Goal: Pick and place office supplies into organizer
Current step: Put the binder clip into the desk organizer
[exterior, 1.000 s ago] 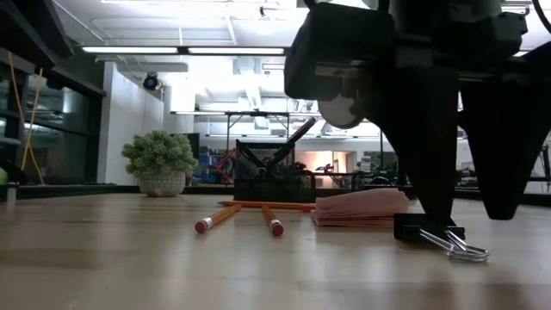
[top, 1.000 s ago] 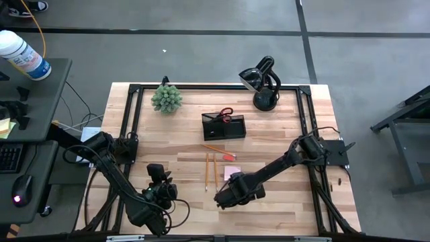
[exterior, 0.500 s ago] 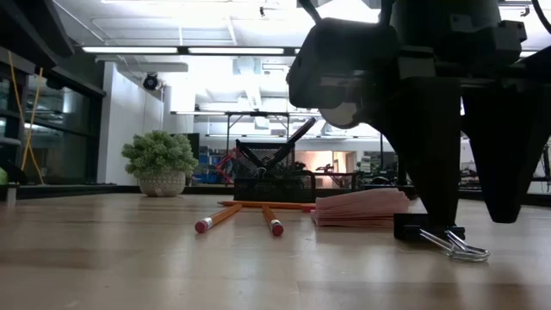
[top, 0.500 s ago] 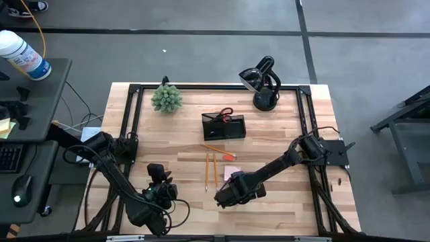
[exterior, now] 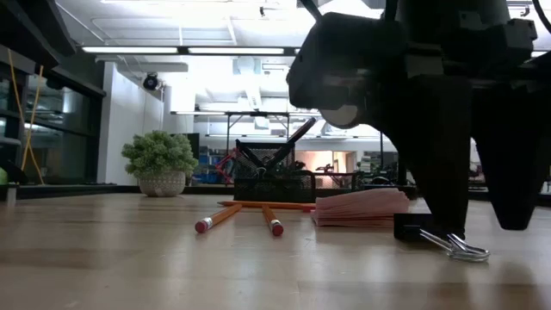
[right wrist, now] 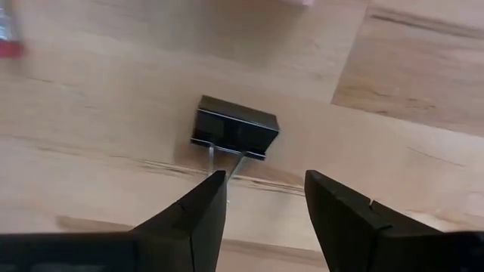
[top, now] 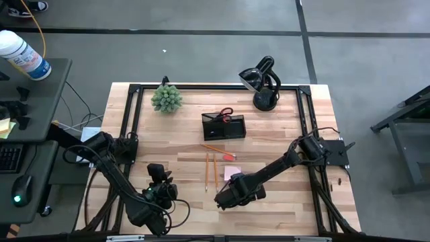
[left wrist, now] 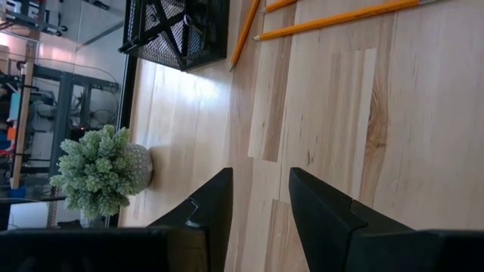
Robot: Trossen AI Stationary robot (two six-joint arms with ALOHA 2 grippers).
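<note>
A small black binder clip (right wrist: 235,127) lies flat on the wood near the table's near edge, its wire loops (exterior: 461,250) pointing toward the near side. My right gripper (top: 225,197) hangs low over it, open and pointing down, with the clip just ahead of its fingertips (right wrist: 265,177). The pink sticky-note pad (exterior: 360,207) lies right behind the clip. Three pencils (top: 207,171) lie left of the pad. The black mesh organizer (top: 224,126) stands farther back with the red-handled scissors (top: 226,113) upright in it. My left gripper (top: 159,176) waits open near the near-left corner. My right gripper comes from above with its fingers pointing down. One fingertip (right wrist: 214,185) stands right at the end of the clip's wire loops (right wrist: 224,160). Whether it touches them, I cannot tell. The clip lies flat on the table.
A black desk lamp (top: 263,84) stands at the far right corner and a small green plant (top: 166,98) at the far left. A black frame (top: 134,121) runs around the tabletop. Bare wood lies between the pencils and my left gripper.
My right gripper has sunk a little toward the table and the binder clip, staying open. The clip, pad and pencils have stayed where they were.
</note>
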